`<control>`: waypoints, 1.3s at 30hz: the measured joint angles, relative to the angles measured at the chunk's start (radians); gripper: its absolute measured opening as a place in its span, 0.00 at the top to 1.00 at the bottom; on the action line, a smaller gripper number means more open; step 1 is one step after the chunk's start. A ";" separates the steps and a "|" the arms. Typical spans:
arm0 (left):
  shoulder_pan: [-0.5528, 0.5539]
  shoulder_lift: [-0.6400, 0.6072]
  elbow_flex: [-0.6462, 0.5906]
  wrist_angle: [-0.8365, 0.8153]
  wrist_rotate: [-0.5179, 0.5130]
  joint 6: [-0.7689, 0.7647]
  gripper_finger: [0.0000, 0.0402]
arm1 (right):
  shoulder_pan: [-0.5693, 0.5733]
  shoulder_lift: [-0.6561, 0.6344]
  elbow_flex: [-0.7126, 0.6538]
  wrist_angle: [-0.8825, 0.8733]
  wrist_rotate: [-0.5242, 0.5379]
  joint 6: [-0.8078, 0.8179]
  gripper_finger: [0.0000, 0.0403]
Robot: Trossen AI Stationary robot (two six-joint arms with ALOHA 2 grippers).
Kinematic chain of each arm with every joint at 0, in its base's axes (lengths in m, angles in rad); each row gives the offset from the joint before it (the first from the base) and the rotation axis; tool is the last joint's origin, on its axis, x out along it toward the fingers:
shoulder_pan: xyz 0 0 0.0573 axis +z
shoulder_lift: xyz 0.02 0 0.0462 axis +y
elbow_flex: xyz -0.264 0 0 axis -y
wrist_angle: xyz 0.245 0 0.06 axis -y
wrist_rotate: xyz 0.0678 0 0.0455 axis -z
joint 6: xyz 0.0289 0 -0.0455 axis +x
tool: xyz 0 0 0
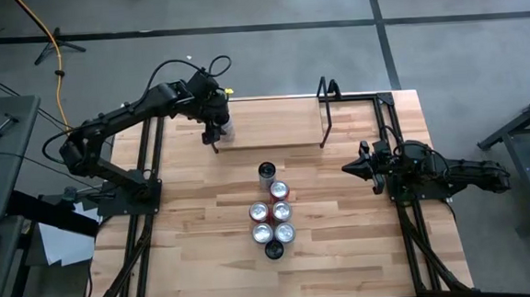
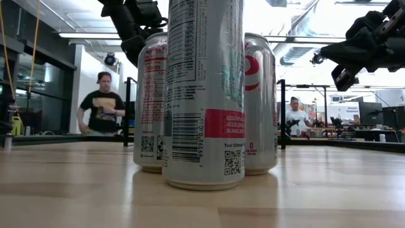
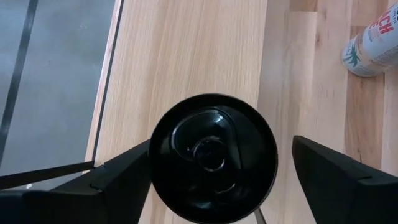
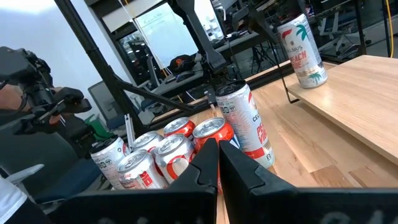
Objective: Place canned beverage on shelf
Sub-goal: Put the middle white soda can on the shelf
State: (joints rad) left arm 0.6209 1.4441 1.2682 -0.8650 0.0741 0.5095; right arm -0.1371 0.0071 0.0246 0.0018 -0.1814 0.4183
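1. Spread wide, the left gripper [image 3: 211,180] is straddling a black-topped can [image 3: 212,157] on the shelf [image 3: 186,50]; we are seeing a clear gap beside one finger [image 3: 339,177], and on the other side we cannot tell whether metal is touching.
2. We are looking down on that can's round, glossy black lid and pull tab; in the high view its side is showing pale.
3. Pale wooden plank, thin black rod uprights: the shelf is sitting at the table's [image 1: 345,254] far edge, and the can is standing at its left end.
4. We are seeing the right gripper [image 4: 217,163] pressed fully together, holding nothing, waiting over the table's right side.
5. We are seeing a cluster of upright cans [image 1: 274,212], silver and red, at the table's middle.
6. Behind the table, two people are showing in the room.
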 joint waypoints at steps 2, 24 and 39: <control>0.000 0.000 0.000 0.001 -0.004 0.000 0.17 | 0.000 0.000 0.000 0.000 0.000 0.000 1.00; 0.000 0.000 0.148 0.025 -0.050 -0.062 0.00 | 0.000 0.000 0.000 0.000 0.000 0.000 1.00; -0.059 -0.097 0.162 -0.064 0.105 -0.600 0.00 | 0.000 0.000 0.000 0.000 0.000 0.000 1.00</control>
State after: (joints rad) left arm 0.5618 1.3472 1.4298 -0.9286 0.1790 -0.0909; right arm -0.1375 0.0073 0.0247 0.0020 -0.1817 0.4183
